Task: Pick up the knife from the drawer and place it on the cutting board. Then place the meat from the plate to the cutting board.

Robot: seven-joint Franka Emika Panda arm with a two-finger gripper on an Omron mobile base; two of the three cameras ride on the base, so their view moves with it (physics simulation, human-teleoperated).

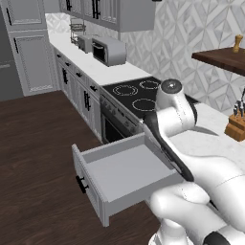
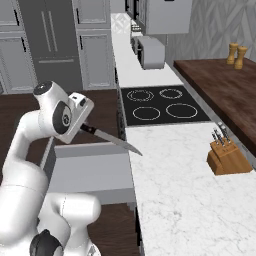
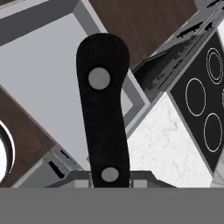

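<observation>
Knife (image 2: pixel 111 139) is seen left of centre in the right base view, held clear of the drawer: black handle clamped in the gripper (image 2: pixel 84 123), silver blade slanting down and right, its tip over the edge of the white marble counter (image 2: pixel 185 200). In the hand view the black handle (image 3: pixel 103 109) with two grey rivets runs up the middle of the frame from between the fingertips.

Drawer (image 1: pixel 122 174) is pulled out at lower centre of the left base view; its light grey floor is seen bare where visible, the right part being hidden by the arm.

Black cooktop (image 2: pixel 162 105) with four ring burners is noted at centre of the right base view, just beyond the marble. Wooden knife block (image 2: pixel 227 157) stands at right on the marble. A dark wood shelf (image 2: pixel 225 90) lies at upper right, two small shakers (image 2: pixel 236 54) on it. A grey toaster (image 2: pixel 151 52) sits at upper centre.
</observation>
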